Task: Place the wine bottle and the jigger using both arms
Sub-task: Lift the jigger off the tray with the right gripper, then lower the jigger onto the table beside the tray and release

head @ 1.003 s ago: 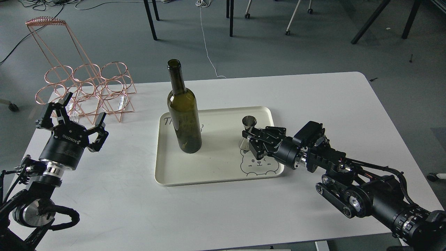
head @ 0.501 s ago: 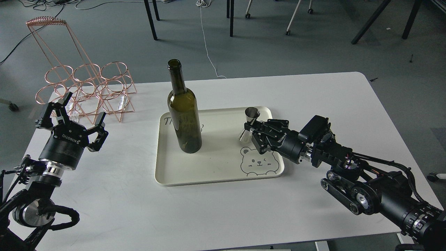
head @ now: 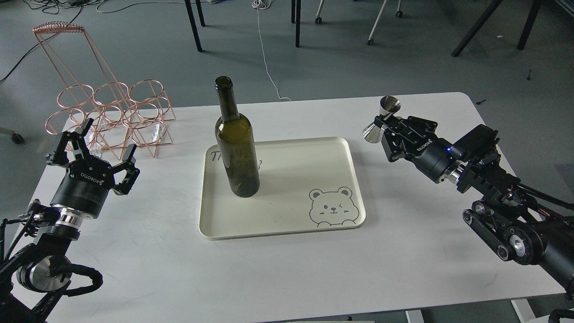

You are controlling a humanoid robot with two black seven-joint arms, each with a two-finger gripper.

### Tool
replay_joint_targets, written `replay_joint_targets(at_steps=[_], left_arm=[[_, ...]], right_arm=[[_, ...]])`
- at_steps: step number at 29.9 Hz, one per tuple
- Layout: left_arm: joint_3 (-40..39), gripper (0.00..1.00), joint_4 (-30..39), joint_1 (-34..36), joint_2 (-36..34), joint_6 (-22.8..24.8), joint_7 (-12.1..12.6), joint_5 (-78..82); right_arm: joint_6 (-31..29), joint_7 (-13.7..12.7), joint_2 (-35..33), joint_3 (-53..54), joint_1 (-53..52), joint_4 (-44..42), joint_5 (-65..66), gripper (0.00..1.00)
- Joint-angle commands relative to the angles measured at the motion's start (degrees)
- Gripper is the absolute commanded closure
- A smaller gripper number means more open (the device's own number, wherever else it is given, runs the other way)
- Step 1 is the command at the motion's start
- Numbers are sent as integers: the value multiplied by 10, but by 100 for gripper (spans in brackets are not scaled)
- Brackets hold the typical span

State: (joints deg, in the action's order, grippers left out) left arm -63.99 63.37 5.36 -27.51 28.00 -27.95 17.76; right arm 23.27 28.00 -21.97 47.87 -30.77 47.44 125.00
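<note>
Gripping the jigger [head: 381,120] tilted above the table — right end effector [head: 389,131]; left end effector [head: 96,150] spread wide, holding nothing.

We see a white table [head: 278,269] with rounded corners on a grey-blue floor [head: 403,58]. Beyond the table's far edge stand black table legs [head: 193,25] and castored chair legs [head: 377,22]. A white cable [head: 265,54] trails across the floor toward the table. Black cables [head: 58,5] lie beyond its far left corner. Daylight is soft and even.
</note>
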Motion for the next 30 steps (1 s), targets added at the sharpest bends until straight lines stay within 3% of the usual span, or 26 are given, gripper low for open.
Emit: replay_joint_targets(at_steps=[1,11,30], left_arm=[[0,1,0,0,0,0,0,0],[1,1,0,0,1,0,0,1],[1,1,1,0,5,0,0,1]], right_arm=[[10,0,-18,26,30,-4,0,86],[35,0,-32,73,102,-28,0,85],[35,0,-29,51,113,-82,-34,84]])
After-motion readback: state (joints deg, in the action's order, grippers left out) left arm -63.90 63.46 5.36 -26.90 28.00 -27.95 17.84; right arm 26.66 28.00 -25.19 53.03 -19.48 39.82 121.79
